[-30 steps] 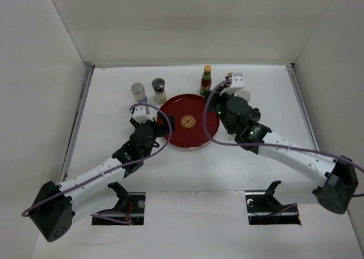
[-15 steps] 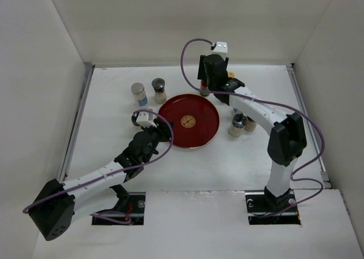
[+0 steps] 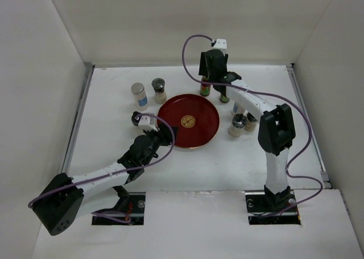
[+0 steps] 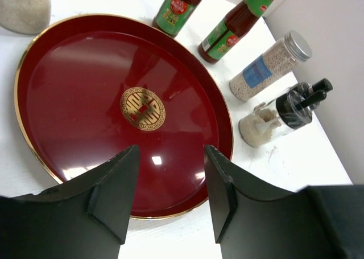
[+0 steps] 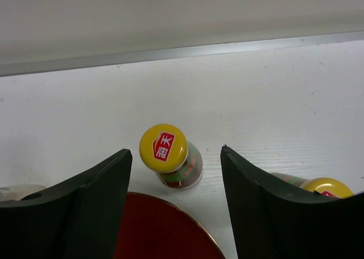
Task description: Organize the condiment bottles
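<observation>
Two shaker jars stand on the bench at left. The left fingers hang parted and empty over the near rim of the red tray. The right fingers, parted too, hover above one of two sauce bottles, untouched. Three more shaker jars stand right of the tray.

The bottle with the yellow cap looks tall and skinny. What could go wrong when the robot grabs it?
The yellow-capped bottle is slim, so if one of the open jaws touches it first, it may tip over. A second bottle peeks out from behind one jaw and might get knocked as the arm lowers. The red tray lies close by, so a nudged bottle could catch its rim.
</observation>
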You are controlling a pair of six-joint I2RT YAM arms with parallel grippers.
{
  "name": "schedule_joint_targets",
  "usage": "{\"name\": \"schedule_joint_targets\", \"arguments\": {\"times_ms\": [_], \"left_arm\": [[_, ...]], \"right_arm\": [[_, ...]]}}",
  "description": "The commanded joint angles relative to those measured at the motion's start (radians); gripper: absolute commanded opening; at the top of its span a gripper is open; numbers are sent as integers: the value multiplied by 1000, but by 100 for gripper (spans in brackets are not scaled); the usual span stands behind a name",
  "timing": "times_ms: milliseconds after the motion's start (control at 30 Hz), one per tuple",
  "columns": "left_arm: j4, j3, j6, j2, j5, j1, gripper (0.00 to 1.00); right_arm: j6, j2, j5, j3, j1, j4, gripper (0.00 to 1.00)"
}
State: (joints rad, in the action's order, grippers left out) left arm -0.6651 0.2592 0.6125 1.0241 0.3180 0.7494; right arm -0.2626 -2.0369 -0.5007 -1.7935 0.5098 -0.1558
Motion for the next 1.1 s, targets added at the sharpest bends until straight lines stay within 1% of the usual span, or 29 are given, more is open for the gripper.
{"name": "schedule_joint_targets", "arguments": {"times_ms": [0,100,200,233,300,367,500,600,700,867,1067], "left_arm": [[-103,-1,18,5,-40,-8,48],[-137,-14,20,22,-42,-15,49],[-136,-12,26,25,-53,-20,50],[-139,-14,26,25,-51,-20,50],[-139,-14,27,33,-49,-28,50],[-139,-14,29,36,-54,-32,50],[-140,-15,24,30,-50,-26,50],[-142,-15,30,42,-54,-35,50],[-142,-15,23,27,-51,-31,50],[-146,-17,35,51,-59,-48,50],[-146,-26,47,47,-49,-72,50]], "right_arm": [[17,-32,24,-61,-9,38,68],[19,-57,47,-76,-11,50,63],[28,-71,53,-81,-9,56,58],[33,-74,53,-81,-8,56,55],[49,-77,39,-83,-6,71,43],[65,-71,22,-69,-6,114,34],[126,-40,-27,-26,8,229,27],[172,-23,-61,-35,19,288,24],[192,18,-68,-27,26,323,23],[201,86,-59,-20,37,338,22],[174,171,-30,81,98,360,22]]}}
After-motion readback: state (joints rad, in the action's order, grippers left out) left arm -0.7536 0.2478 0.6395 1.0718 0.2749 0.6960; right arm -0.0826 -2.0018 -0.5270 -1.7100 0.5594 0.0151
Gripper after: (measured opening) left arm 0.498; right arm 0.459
